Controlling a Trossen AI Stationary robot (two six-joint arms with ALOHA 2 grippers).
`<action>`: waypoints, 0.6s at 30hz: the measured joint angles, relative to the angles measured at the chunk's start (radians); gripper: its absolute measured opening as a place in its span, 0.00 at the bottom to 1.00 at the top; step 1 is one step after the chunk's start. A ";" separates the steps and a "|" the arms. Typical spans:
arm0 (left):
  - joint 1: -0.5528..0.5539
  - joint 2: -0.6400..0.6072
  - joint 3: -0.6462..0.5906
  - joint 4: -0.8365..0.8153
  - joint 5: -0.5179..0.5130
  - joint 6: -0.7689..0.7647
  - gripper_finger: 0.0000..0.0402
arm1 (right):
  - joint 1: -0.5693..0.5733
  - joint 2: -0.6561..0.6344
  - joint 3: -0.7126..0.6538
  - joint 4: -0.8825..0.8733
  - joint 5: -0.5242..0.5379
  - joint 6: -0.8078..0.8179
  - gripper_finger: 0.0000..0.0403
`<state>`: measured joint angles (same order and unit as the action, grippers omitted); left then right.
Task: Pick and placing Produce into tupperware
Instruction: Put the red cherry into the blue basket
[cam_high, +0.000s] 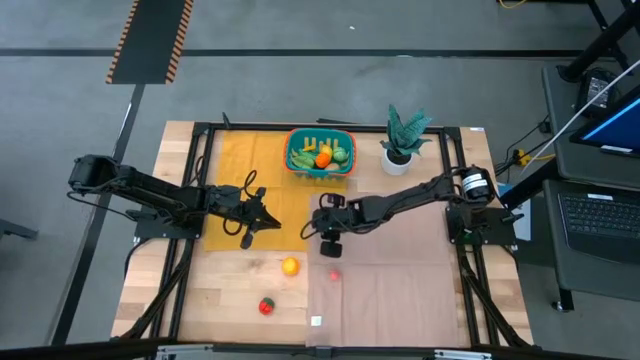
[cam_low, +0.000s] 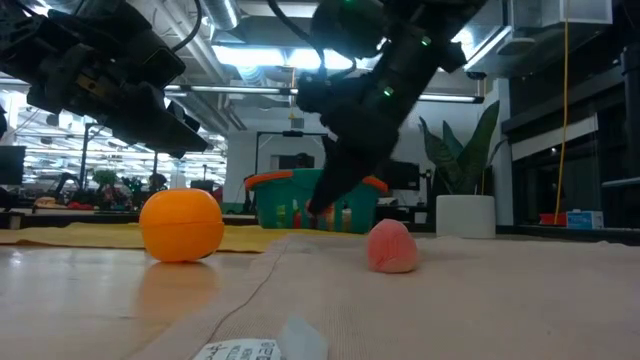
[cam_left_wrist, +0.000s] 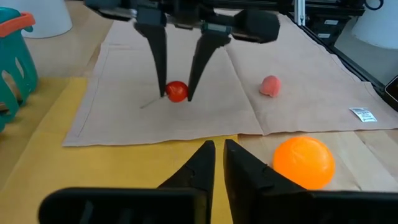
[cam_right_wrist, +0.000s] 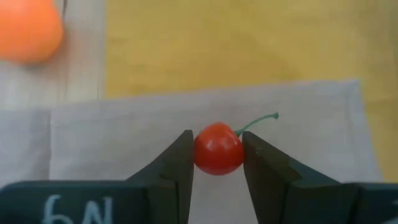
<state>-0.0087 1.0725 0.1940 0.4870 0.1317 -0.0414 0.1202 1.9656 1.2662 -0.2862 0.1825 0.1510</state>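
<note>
With the cherry (cam_right_wrist: 218, 148) pinched between my right gripper (cam_right_wrist: 217, 155) fingers, low over the tan cloth (cam_left_wrist: 205, 106) on the worktop, I should lift straight up, keep the squeeze, then carry it to the basket (cam_high: 320, 153). Left gripper (cam_left_wrist: 217, 163) waits closed and empty near the orange (cam_left_wrist: 304, 162).

Baskets: one (cam_high: 320, 152)
Loose toy fruits on the table: three
Oranges: one (cam_high: 290, 266)
Cherries: one (cam_right_wrist: 218, 148)
Pink fruits: one (cam_low: 392, 247)
Red fruits near the front: one (cam_high: 266, 306)
Potted plants: one (cam_high: 402, 140)
Robot arms: two
</note>
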 joint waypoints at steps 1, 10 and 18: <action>0.000 0.000 0.000 0.000 0.000 0.000 0.08 | -0.003 0.000 0.011 0.000 0.000 -0.001 0.29; 0.000 0.000 0.000 -0.001 0.000 0.003 0.13 | -0.030 -0.021 0.083 -0.090 -0.002 0.003 0.29; 0.000 0.000 0.000 -0.005 0.000 0.025 0.18 | -0.045 -0.034 0.111 -0.098 -0.002 -0.004 0.30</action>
<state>-0.0090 1.0729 0.1944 0.4816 0.1318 -0.0162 0.0753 1.9316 1.3767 -0.3843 0.1805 0.1472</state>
